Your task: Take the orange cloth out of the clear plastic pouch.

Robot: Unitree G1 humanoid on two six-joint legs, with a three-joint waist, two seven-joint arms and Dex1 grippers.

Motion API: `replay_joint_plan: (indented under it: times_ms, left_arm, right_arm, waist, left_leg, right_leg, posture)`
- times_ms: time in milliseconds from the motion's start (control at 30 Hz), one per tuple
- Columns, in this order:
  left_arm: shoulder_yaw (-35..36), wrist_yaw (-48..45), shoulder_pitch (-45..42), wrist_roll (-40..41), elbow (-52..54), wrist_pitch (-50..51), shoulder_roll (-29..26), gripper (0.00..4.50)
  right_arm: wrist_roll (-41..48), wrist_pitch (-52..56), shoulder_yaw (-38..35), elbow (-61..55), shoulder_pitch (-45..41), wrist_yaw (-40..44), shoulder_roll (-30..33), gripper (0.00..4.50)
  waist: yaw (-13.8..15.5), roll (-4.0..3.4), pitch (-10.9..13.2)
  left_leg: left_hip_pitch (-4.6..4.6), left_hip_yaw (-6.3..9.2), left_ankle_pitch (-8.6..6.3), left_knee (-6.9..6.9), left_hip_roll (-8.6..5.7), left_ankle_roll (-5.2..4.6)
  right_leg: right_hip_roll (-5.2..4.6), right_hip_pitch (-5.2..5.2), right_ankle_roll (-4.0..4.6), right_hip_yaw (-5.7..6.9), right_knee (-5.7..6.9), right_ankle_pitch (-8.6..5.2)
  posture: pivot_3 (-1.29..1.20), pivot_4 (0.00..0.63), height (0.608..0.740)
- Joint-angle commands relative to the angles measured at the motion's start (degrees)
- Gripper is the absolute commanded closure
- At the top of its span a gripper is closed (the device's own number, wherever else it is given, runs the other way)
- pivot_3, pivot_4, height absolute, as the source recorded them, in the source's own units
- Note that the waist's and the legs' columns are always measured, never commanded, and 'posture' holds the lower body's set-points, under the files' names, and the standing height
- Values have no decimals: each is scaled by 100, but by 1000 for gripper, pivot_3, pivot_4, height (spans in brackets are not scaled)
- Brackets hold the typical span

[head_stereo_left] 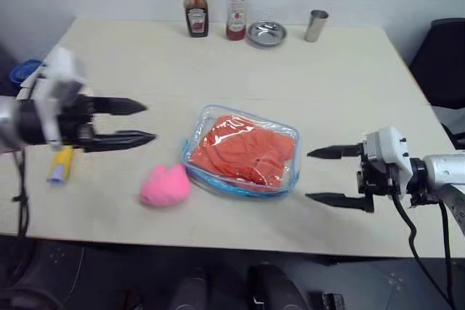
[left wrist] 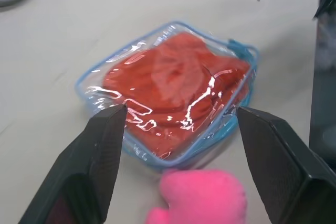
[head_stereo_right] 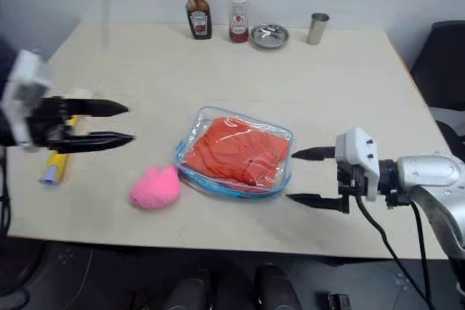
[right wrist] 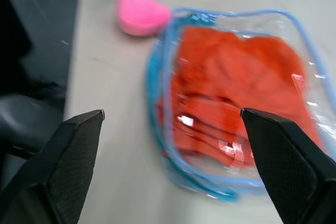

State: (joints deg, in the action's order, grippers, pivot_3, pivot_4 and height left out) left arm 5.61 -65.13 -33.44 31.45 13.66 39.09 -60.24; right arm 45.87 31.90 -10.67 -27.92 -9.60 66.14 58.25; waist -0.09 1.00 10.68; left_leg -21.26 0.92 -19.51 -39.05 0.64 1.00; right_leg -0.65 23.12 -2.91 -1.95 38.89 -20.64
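Note:
The clear plastic pouch [head_stereo_left: 211, 117] with light blue edging lies flat on the table near its front middle. Inside it sits the orange cloth [head_stereo_left: 243, 152], bunched and wrinkled. My left gripper [head_stereo_left: 149, 122] hovers to the left of the pouch, open and empty, its black fingers pointing right. To the right of the pouch my right gripper [head_stereo_left: 307, 175] is open wide and empty, pointing left at the pouch's right edge. The left wrist view has the pouch [left wrist: 92, 77] and cloth [left wrist: 173, 77] between and beyond my fingers. The right wrist view looks over the pouch [right wrist: 160, 77] and cloth [right wrist: 236, 87].
A pink plush [head_stereo_left: 165, 186] lies just left of the pouch's front corner. A yellow and blue brush [head_stereo_left: 60, 164] lies under my left arm. At the table's far edge stand a ketchup bottle [head_stereo_left: 195, 3], a red bottle [head_stereo_left: 237, 12], a metal dish [head_stereo_left: 267, 33] and a metal cup [head_stereo_left: 316, 25].

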Motion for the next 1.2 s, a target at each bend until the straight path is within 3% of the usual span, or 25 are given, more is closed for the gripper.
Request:
replay_joint_plan:
  times_ms: [33,167,400,733,767,833,933,1033,1133,1200]
  left_arm:
    - [-1260,-419,-40,-1684,-233,-2414,117,988]
    - [-1862,-615,-339,-2128,-966,-3460,802,988]
    - [-2288,-632,-670,-2956,-1835,-4635,1347,988]
    - [-2274,-867,-577,-3007,-1908,-4827,1446,4126]
    - [-2244,-834,-557,-2984,-1884,-4752,1460,4481]
    - [-2182,-785,-519,-2908,-1834,-4563,1498,4481]
    - [-1814,-531,-518,-2108,-1431,-3057,1858,4481]
    - [-1258,321,-800,-1387,-1080,-1449,2529,4481]
    - [-1139,875,-757,-1277,-619,-838,2886,4481]
    - [-1235,1135,-554,-1321,-209,-644,3017,4500]
  right_arm:
    - [567,462,-330,-489,51,-257,44,168]
    - [565,599,-347,-692,174,-622,-95,168]
    - [504,673,-309,-872,313,-1047,-236,168]
    - [503,706,-289,-820,232,-1250,-301,111]
    - [488,698,-270,-809,206,-1255,-304,111]
    - [469,694,-242,-797,169,-1265,-311,111]
    - [292,633,-91,-816,123,-1293,-335,111]
    - [-8,644,361,-963,152,-1524,-503,111]
    - [-514,338,829,-1002,262,-1610,-760,111]
    - [-1034,212,1200,-753,42,-2078,-1153,497]
  waist:
    - [-61,1,1]
    - [-105,3,2]
    - [-104,7,4]
    - [-102,7,3]
    - [-101,7,3]
    - [-103,7,3]
    - [-96,7,4]
    - [-41,8,3]
    - [1,10,2]
    - [-6,10,2]
  left_leg:
    - [-1,-8,2,1,4,6]
    - [-11,-13,3,2,6,8]
    - [-17,-12,-2,-7,6,-3]
    - [-18,-9,-1,-8,7,0]
    - [-18,-9,-1,-8,7,0]
    - [-18,-10,-1,-9,7,0]
    - [-18,-8,-1,-9,7,-1]
    - [-23,-5,-2,-17,7,-3]
    - [-28,-2,0,-23,6,1]
    - [-28,-4,4,-21,6,9]
  right_leg:
    - [8,6,0,-10,-2,0]
    - [14,26,0,-14,6,0]
    - [13,29,0,-13,13,0]
    - [11,29,0,-12,14,0]
    - [12,29,0,-12,14,0]
    - [12,29,0,-12,14,0]
    - [11,29,0,-11,17,0]
    - [9,29,0,-9,18,0]
    - [10,31,-1,-9,19,0]
    - [11,31,-1,-11,19,0]
  posture:
    - [0,150,740]
    - [0,150,740]
    - [0,150,740]
    - [0,150,740]
    - [0,150,740]
    - [0,150,740]
    - [0,150,740]
    - [0,150,740]
    - [0,150,740]
    - [0,150,740]
